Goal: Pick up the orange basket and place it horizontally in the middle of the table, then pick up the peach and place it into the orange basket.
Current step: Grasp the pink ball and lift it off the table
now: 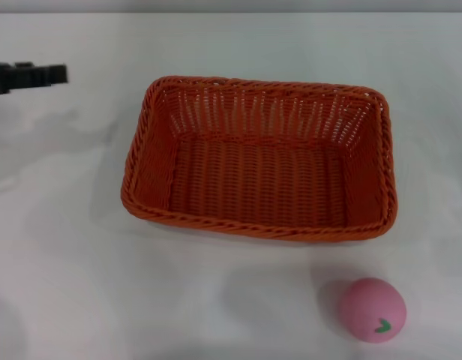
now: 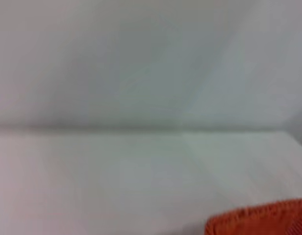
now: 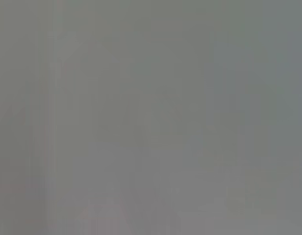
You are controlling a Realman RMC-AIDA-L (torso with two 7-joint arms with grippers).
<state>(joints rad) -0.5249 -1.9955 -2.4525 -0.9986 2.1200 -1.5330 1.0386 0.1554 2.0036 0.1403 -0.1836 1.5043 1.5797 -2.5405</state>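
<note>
The orange basket [image 1: 261, 157] lies flat and empty near the middle of the white table [image 1: 81, 285], its long side running left to right. A corner of the orange basket [image 2: 261, 220] also shows in the left wrist view. The peach [image 1: 372, 309], pink with a small green leaf mark, rests on the table in front of the basket's right end. My left gripper [image 1: 36, 75] hovers at the far left, well apart from the basket's left rim. The right gripper is out of view; its wrist view shows only a plain grey blur.
White tabletop surrounds the basket on all sides. The table's far edge [image 1: 231, 13] runs along the top of the head view.
</note>
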